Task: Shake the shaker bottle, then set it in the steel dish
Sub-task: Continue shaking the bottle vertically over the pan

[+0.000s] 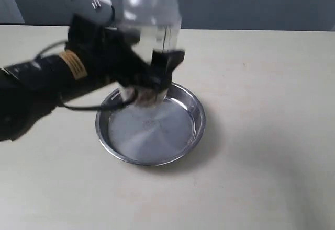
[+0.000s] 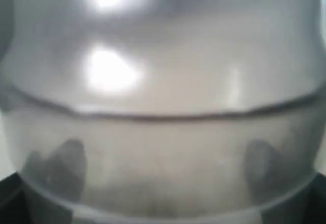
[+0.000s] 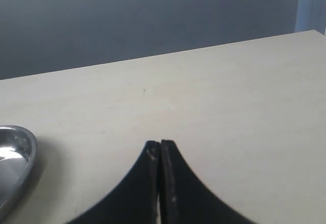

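Observation:
The shaker bottle (image 1: pixel 151 29) is held upright above the far rim of the steel dish (image 1: pixel 151 126), blurred by motion. My left gripper (image 1: pixel 152 76) is shut on the bottle's lower body, its black fingers on either side. In the left wrist view the frosted bottle (image 2: pixel 163 107) fills the frame, and the fingers (image 2: pixel 66 165) show as dark shapes through its wall. The granules inside cannot be made out. My right gripper (image 3: pixel 160 145) is shut and holds nothing, well above the bare table; the steel dish's rim (image 3: pixel 15 158) shows at the edge of the right wrist view.
The pale tabletop (image 1: pixel 261 110) stretches around the dish, with a dark wall (image 1: pixel 251 0) behind its far edge. The left arm's black body and cable (image 1: pixel 47 78) reach in over the left side of the table.

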`<state>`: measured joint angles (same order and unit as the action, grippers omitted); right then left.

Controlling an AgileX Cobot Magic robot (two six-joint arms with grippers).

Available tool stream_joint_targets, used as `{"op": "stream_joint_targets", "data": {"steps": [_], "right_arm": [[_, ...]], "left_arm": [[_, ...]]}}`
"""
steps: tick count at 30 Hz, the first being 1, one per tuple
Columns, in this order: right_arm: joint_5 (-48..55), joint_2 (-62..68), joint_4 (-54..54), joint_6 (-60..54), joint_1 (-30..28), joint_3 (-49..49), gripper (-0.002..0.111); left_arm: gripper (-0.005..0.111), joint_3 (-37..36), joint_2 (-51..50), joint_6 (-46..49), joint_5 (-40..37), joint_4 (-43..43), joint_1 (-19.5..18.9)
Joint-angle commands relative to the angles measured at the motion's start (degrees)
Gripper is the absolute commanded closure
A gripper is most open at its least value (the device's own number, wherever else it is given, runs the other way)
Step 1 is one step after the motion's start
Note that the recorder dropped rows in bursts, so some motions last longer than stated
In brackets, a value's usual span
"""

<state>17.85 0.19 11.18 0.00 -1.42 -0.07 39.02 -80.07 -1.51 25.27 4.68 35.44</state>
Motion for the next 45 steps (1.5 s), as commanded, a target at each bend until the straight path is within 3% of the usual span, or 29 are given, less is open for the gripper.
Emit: {"op": "stream_joint_targets", "data": {"steps": [1, 4, 7, 10, 13, 16, 21, 25, 27, 30, 33, 36, 39, 45], "right_arm": [[-0.4, -0.2, -0.2, 0.0, -0.3, 0.1, 0.109], [-0.4, -0.2, -0.2, 0.0, -0.3, 0.1, 0.109], [-0.4, -0.2, -0.2, 0.0, -0.3, 0.1, 0.109], [-0.4, -0.2, -0.2, 0.0, -0.3, 0.1, 0.109], [-0.4, -0.2, -0.2, 0.0, -0.3, 0.1, 0.109], [-0.4, -0.2, -0.2, 0.0, -0.3, 0.1, 0.109], [-0.4, -0.2, -0.2, 0.0, -0.3, 0.1, 0.109], [-0.4, -0.2, -0.2, 0.0, -0.3, 0.1, 0.109], [-0.4, -0.2, -0.2, 0.0, -0.3, 0.1, 0.109], [-0.4, -0.2, -0.2, 0.0, -0.3, 0.1, 0.109], [-0.4, -0.2, -0.2, 0.0, -0.3, 0.1, 0.109], [-0.4, -0.2, -0.2, 0.0, -0.3, 0.1, 0.109], [-0.4, -0.2, -0.2, 0.0, -0.3, 0.1, 0.109], [-0.4, -0.2, -0.2, 0.0, -0.3, 0.1, 0.109]], "left_arm": [[0.106, -0.8, -0.4, -1.0, -2.3, -0.1, 0.1], [0.106, -3.8, -4.6, -0.9, 1.7, 0.9, 0.1], [0.106, -0.5, -1.2, -2.8, 7.9, -1.4, 0.2], [0.106, 2.8, 2.5, -3.4, 3.0, -3.5, 0.1], [0.106, -0.7, -1.4, -1.9, -5.3, -3.5, 0.1], [0.106, -1.8, -3.4, -1.1, -3.1, -3.1, -0.4], [0.106, 4.4, 3.7, -0.9, -0.4, -4.3, -0.5], [0.106, -1.3, -2.2, -1.1, -5.1, -2.4, -0.5], [0.106, -3.3, -5.7, -1.1, -0.5, -0.9, -0.5], [0.106, 0.1, -2.0, -1.7, 3.4, -3.4, -0.2], [0.106, 3.7, 2.1, -1.5, 1.1, -5.6, 0.1], [0.106, 0.6, -1.3, -0.7, -4.6, -4.7, 0.1], [0.106, -2.1, -6.2, -0.6, -2.2, -3.9, 0.1], [0.106, 6.6, 4.1, 1.5, -0.2, -5.2, 0.6]]}}
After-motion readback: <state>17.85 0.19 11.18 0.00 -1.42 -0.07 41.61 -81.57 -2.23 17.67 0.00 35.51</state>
